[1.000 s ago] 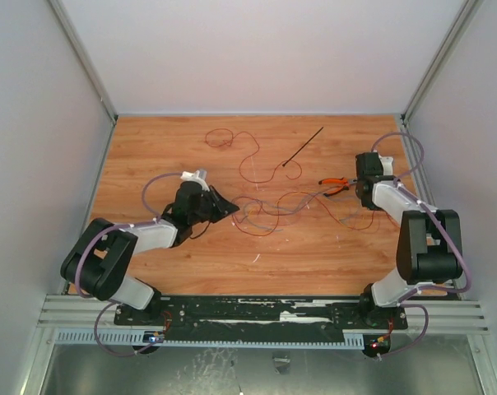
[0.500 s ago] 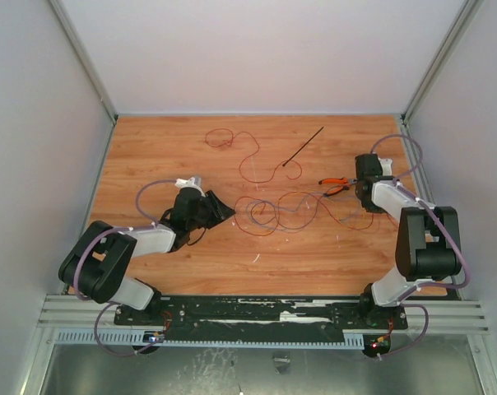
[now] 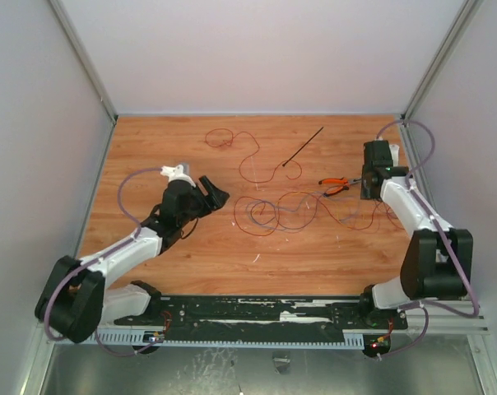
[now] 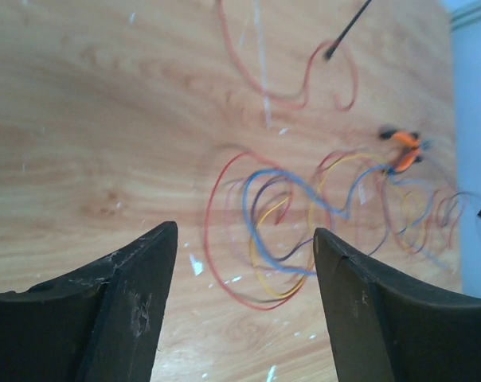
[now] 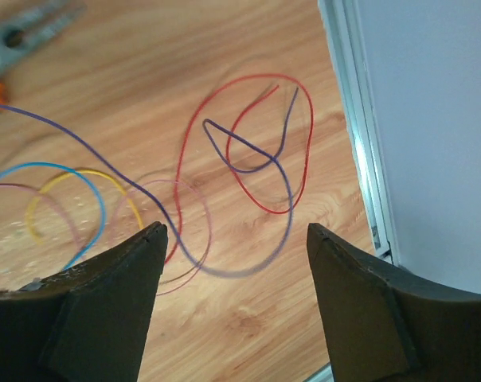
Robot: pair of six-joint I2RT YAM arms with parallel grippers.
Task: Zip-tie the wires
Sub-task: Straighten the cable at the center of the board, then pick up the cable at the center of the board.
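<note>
The left gripper [image 4: 244, 239] is seen with its jaws parted and nothing between them. It is held over the left half of the table [image 3: 150, 148], pointing toward the centre. Through the gap between its fingers [image 4: 121, 294], loops of the wires [image 4: 276, 231] are seen lying on the wood just ahead; no strand is touched.

The right gripper [image 5: 234, 232] is likewise spread wide and nothing is grasped. It is placed close to the right edge of the table, beside the metal rail [image 5: 356, 119], and red and purple loops are seen on the wood beyond its fingertips.

The wires are spread in a loose tangle from the middle of the table to its right edge. One red strand is carried off toward the far edge, where a small coil is formed left of centre.

The zip tie [image 3: 304, 146] is laid diagonally in the far half of the table, well apart from both grippers, its nearer end inside a red loop. Orange-handled pliers [image 3: 336, 185] are found at the right end of the tangle, just beside the right gripper.
</note>
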